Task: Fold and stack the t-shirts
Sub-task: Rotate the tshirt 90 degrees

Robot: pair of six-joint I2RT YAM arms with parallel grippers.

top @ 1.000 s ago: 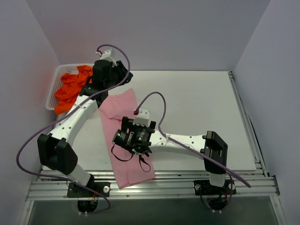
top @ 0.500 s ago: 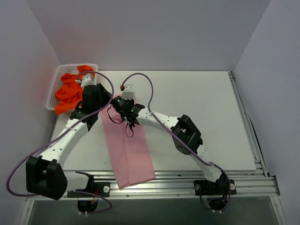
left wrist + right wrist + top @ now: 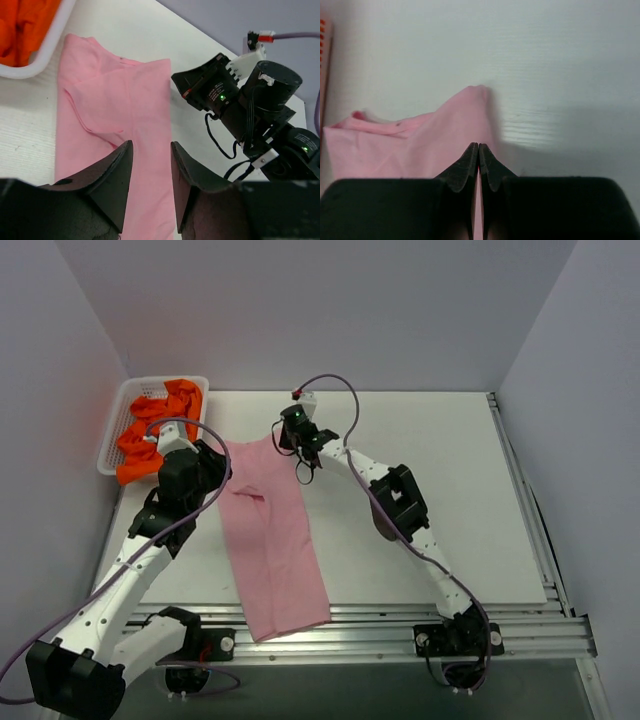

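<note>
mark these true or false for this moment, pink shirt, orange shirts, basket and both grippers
1. The pink t-shirt lies on the table, outside the basket. True.
2. The orange t-shirts are spread flat on the table. False: they sit bunched inside the white basket.
3. The right gripper is shut on the pink t-shirt at its far edge. True.
4. The left gripper is clamped shut. False: its fingers stand apart, above the pink t-shirt.
5. The basket stands at the table's far right corner. False: it is at the far left corner.
</note>
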